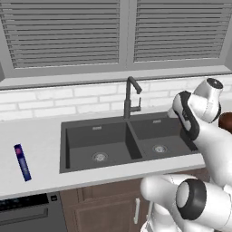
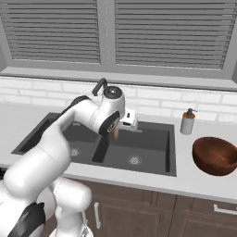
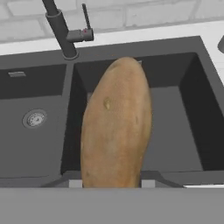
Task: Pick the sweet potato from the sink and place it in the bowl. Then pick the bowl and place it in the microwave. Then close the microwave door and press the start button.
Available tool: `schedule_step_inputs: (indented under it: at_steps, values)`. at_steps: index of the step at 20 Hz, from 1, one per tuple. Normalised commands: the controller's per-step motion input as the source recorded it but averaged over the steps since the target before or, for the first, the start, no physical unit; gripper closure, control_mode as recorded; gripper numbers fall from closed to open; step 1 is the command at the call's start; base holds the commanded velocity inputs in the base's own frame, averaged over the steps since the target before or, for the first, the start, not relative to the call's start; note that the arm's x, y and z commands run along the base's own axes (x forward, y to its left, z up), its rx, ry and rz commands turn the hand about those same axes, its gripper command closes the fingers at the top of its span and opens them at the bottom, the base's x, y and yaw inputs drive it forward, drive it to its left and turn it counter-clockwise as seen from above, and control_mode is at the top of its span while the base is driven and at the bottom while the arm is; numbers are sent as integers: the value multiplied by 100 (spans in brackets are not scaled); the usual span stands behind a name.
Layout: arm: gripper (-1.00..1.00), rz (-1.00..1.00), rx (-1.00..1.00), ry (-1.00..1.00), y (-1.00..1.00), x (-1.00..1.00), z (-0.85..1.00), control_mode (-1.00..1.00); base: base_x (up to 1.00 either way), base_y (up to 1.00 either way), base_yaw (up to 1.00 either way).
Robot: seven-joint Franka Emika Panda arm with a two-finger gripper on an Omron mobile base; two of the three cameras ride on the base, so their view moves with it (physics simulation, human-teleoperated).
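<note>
My gripper [image 2: 121, 126] is shut on the sweet potato [image 3: 117, 127], an orange-brown tuber hanging lengthwise above the right basin of the dark grey sink [image 2: 152, 152]. In the right base view the sweet potato [image 2: 115, 133] pokes out below the hand, just in front of the dark faucet [image 3: 61, 30]. The reddish-brown bowl [image 2: 216, 155] sits on the counter to the right of the sink, apart from the hand; its edge [image 1: 226, 122] peeks out behind my arm. The microwave and its door are out of view.
A grey soap dispenser [image 2: 187, 121] stands on the counter between sink and bowl, near the tiled wall. A blue wrapped bar lies on the counter left of the sink [image 1: 108, 142]. A dark appliance top [image 1: 27, 206] shows below it.
</note>
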Motion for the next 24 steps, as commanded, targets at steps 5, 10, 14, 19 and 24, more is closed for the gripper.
schedule_step_inputs:
  at_steps: [5,10,14,19,24]
  values:
    - [100,-9,-4,25,-71,0,55,-100,0,0,0]
    - [100,-5,-1,16,-93,0,6,-100,0,0,0]
    - [100,-4,0,12,-98,0,0,-100,0,0,0]
    - [100,-3,0,1,-85,0,0,-100,0,0,0]
    - [100,-1,0,0,-69,15,-7,-100,0,0,0]
